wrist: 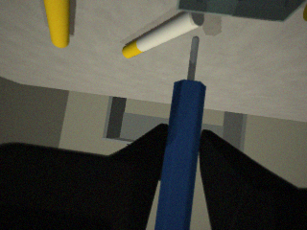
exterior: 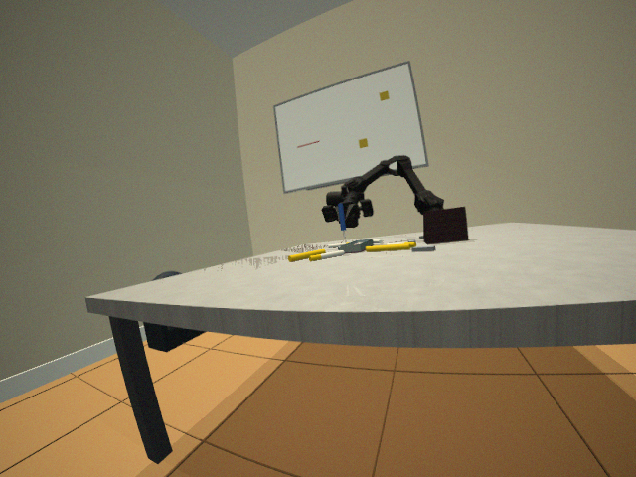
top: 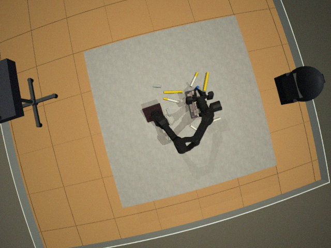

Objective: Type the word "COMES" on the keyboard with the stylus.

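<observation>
My gripper is shut on the blue stylus, with one dark finger on each side of its body. The thin grey tip points down toward the far end of the keyboard. In the wrist view only the keyboard's dark side edge shows, at the top, and the tip appears just outside it. In the exterior view the tip is just above the keyboard or close to it; contact cannot be told. The arm hides part of the keys in the top view.
A yellow stick and a yellow-white stick lie beyond the keyboard's far end. Another yellow stick lies beside it. A dark box stands at the arm's base.
</observation>
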### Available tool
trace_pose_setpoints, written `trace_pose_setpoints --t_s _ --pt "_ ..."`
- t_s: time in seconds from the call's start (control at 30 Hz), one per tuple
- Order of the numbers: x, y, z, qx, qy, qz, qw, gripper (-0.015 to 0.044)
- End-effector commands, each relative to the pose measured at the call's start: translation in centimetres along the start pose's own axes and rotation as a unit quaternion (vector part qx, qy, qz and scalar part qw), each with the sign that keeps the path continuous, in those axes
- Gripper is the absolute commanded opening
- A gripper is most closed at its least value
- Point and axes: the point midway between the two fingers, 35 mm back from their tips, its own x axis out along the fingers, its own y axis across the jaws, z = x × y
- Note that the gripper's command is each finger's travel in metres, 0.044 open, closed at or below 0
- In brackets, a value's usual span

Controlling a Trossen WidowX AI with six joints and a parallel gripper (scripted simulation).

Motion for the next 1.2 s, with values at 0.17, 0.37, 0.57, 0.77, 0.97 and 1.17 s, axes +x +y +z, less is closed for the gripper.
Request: trace_pose_setpoints --t_s 0.17,0.37,0.57,0.77,0.97,1.17 --pt "1.1 -0.1 1.6 0.002 -0.002 0.001 1.000 0.0000" --pt "1.2 0.0 1.8 0.002 -0.002 0.001 1.000 0.0081" --pt "1.3 0.0 1.9 0.002 -0.003 0.001 1.000 0.0081" --pt "1.5 0.0 2.3 0.002 -0.003 0.001 1.000 0.0081" --pt "1.7 0.0 2.6 0.002 -0.003 0.001 1.000 0.0081" --pt "1.8 0.0 2.8 0.002 -0.003 0.001 1.000 0.0081"
